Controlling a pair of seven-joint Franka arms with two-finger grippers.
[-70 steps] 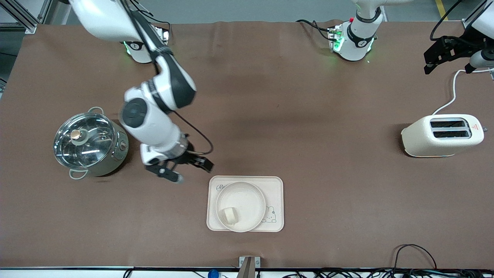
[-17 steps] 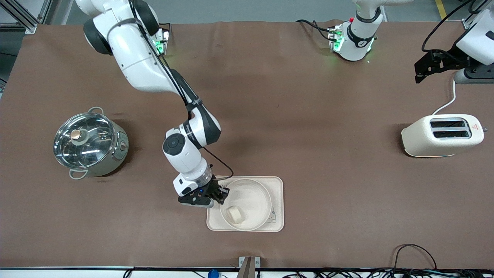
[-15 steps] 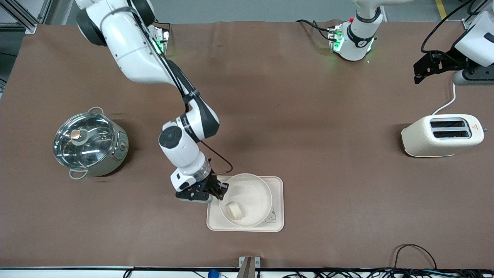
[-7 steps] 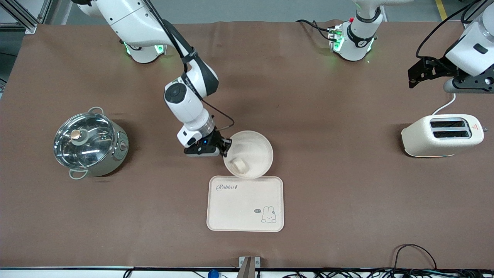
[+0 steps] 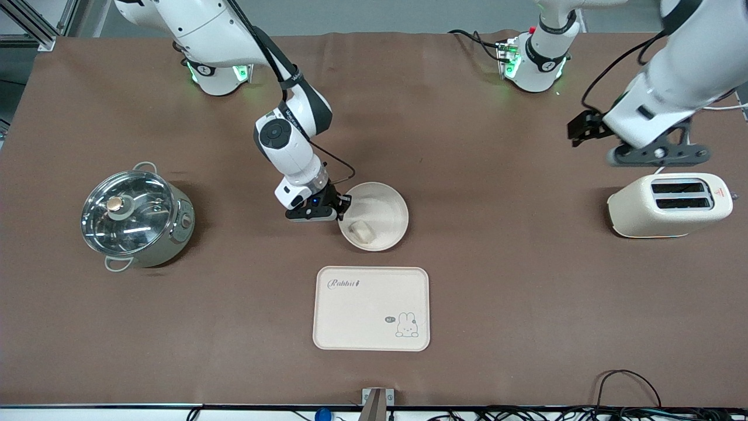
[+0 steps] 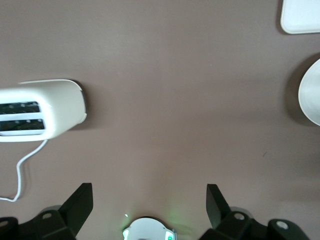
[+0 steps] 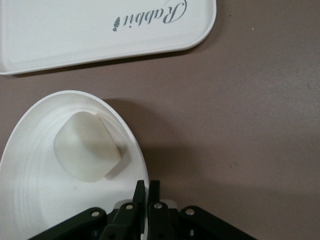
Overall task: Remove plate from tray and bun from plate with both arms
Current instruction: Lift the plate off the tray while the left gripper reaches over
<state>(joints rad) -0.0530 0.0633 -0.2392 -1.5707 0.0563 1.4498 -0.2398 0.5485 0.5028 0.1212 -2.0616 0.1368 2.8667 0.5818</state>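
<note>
The round cream plate [image 5: 383, 211] is low over the brown table, just farther from the front camera than the rabbit tray [image 5: 371, 308]. The pale bun [image 5: 360, 231] lies in it, by the rim nearest the tray. My right gripper [image 5: 345, 206] is shut on the plate's rim at the right arm's end. The right wrist view shows the pinched fingers [image 7: 147, 192], the plate [image 7: 30, 200] and the bun [image 7: 86, 146]. My left gripper [image 5: 657, 156] is open and empty in the air over the table beside the toaster. Its fingers [image 6: 80, 205] stand wide apart.
A cream toaster [image 5: 669, 204] with a white cord stands at the left arm's end. A steel pot with a glass lid [image 5: 135, 217] stands at the right arm's end. The tray [image 7: 75, 30] holds nothing. Cables lie along the table's front edge.
My right gripper lifted the plate with the bun off the tray and carried it away from the front camera, then lower. My left arm swung in over the table beside the toaster.
</note>
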